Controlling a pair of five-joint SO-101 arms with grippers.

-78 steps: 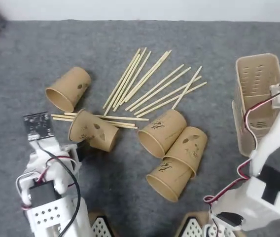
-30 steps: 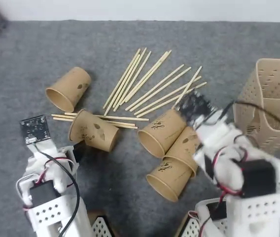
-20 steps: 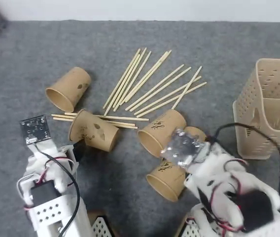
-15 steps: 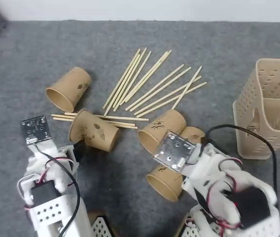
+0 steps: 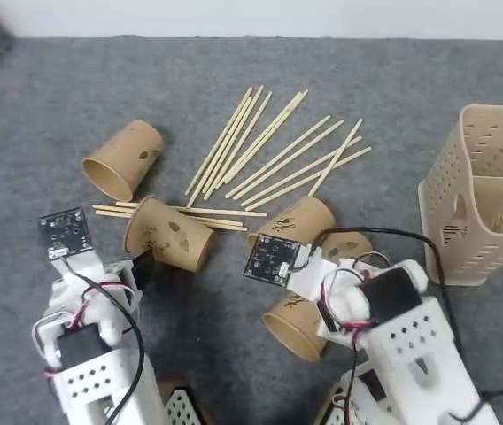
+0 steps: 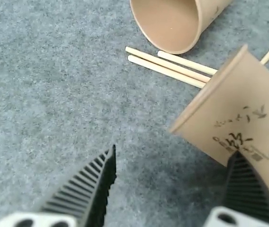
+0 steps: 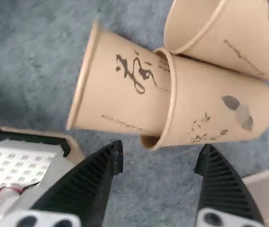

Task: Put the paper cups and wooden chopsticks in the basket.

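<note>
I am holding my left gripper (image 6: 172, 156) spread open low over the grey table (image 5: 367, 71) toward its near-left corner, gripping nothing. One of its fingers is sitting just beside a tipped paper cup (image 6: 234, 123). That cup is lying on its side across a few loose chopsticks (image 6: 172, 65). Beyond them the leftmost cup (image 6: 172, 23) is lying with its open mouth turned toward me.

I am hovering my right gripper (image 7: 162, 153), also open and holding nothing, just above a nested pair of cups (image 7: 163, 94) near the middle of the near edge. One cup's base is tucked into the other's mouth, and both are lying on their sides. A fifth cup (image 7: 229, 33) is lying on the far side of the pair, touching it.

The main spread of wooden chopsticks (image 5: 274, 150) is fanning out across the middle of the table, on the far side of the cups. The basket (image 5: 464, 177) is standing upright at the right edge, well apart from both grippers.
</note>
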